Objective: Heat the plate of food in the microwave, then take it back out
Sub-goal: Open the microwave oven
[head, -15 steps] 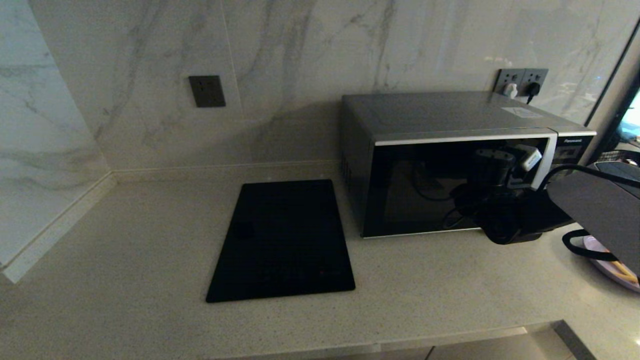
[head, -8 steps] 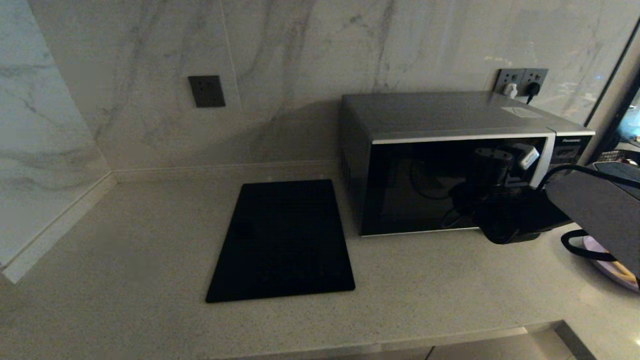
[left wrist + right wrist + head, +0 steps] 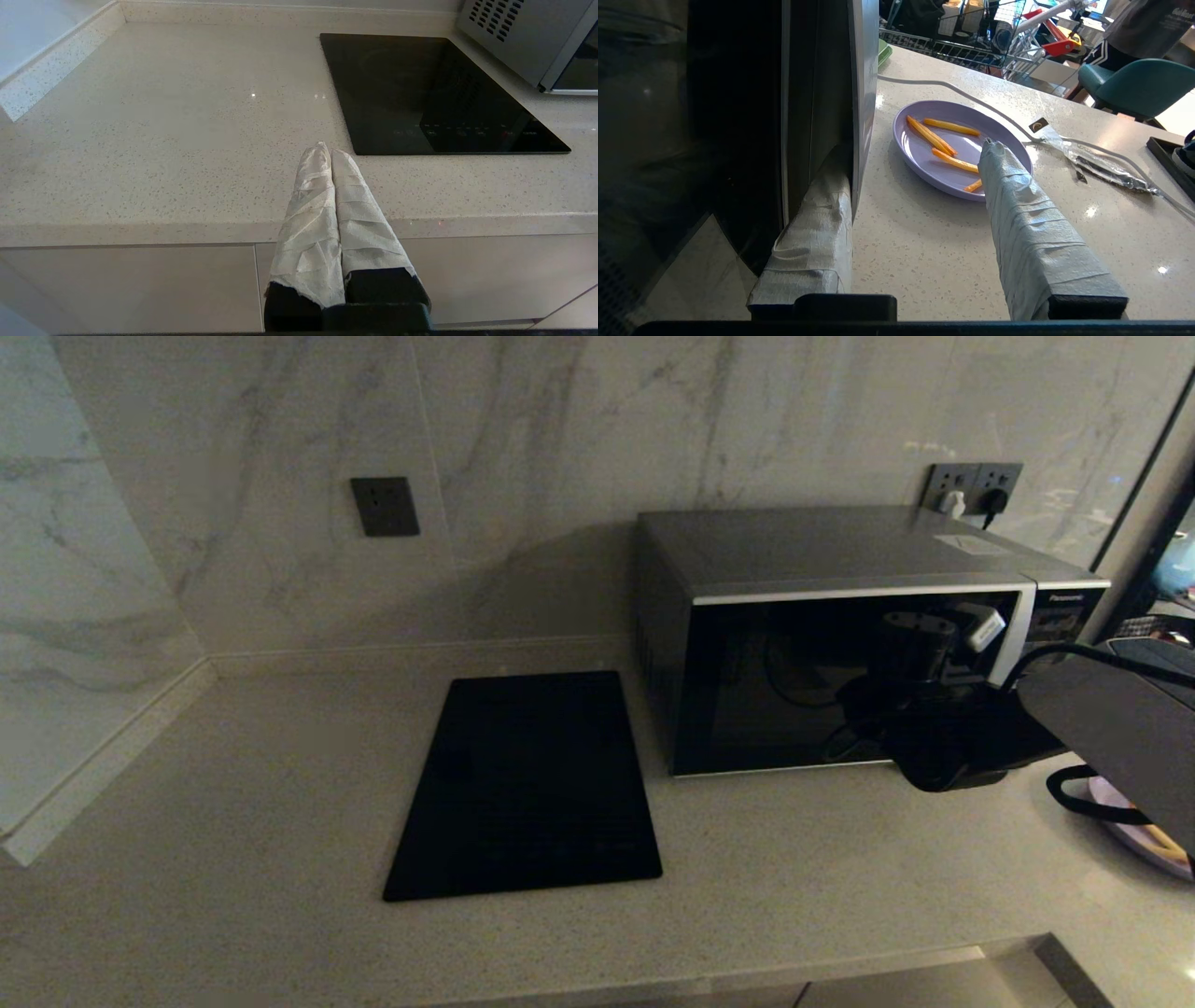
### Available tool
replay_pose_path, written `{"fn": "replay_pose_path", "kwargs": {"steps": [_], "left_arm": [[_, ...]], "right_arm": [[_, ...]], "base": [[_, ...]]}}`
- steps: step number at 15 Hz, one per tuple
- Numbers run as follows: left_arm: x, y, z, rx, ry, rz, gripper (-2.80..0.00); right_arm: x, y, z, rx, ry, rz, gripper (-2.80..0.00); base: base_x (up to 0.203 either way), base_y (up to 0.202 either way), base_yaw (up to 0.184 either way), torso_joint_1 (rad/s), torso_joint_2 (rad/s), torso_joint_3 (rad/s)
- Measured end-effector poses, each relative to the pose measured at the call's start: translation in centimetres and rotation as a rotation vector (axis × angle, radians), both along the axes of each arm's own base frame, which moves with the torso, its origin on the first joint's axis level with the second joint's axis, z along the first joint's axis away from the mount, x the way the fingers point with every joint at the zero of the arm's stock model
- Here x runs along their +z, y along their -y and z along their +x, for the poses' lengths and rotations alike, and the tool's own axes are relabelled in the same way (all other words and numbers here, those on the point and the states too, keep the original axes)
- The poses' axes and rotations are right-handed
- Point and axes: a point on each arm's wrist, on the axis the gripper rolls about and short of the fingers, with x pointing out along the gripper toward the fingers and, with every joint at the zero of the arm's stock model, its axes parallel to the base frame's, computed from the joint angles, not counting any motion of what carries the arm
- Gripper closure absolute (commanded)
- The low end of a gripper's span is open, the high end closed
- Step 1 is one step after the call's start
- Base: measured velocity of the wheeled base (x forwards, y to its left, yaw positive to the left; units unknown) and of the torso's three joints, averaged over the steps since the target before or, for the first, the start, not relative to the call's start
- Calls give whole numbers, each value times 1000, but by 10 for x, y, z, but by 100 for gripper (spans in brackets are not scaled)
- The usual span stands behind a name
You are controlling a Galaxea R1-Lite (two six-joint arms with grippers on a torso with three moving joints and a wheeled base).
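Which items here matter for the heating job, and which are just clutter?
Job: microwave, plate with fries, right end effector straddling the door edge.
Clutter: cooktop, green board, wrapped packet, white cable, wall sockets.

Right end effector [image 3: 920, 186] spread, left [image 3: 327, 154] closed

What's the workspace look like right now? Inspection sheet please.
Surface: pale speckled counter, built-in black cooktop.
Job's things: microwave at the wall; plate of fries on the counter beside it.
Clutter: clear packet beyond plate.
Grippers: right gripper open, one finger hooked behind the microwave door's edge; left gripper shut, at the counter's front.
Cables: white cord past plate; two plugs in wall socket.
Surroundings: marble wall, teal chair.
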Motion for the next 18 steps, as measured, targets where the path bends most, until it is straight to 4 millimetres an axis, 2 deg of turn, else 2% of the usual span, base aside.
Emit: {"fn": "replay_pose_path", "kwargs": {"steps": [13, 18], "left_arm": [[0, 0, 0, 0, 0, 0, 0], [0, 0, 0, 0, 0, 0, 0]], "right_arm": [[-1, -20, -4, 43, 13, 2, 0], [3, -25, -12, 64, 5, 1, 0]], "base": [[0, 0, 0, 0, 0, 0], [0, 0, 0, 0, 0, 0]]}}
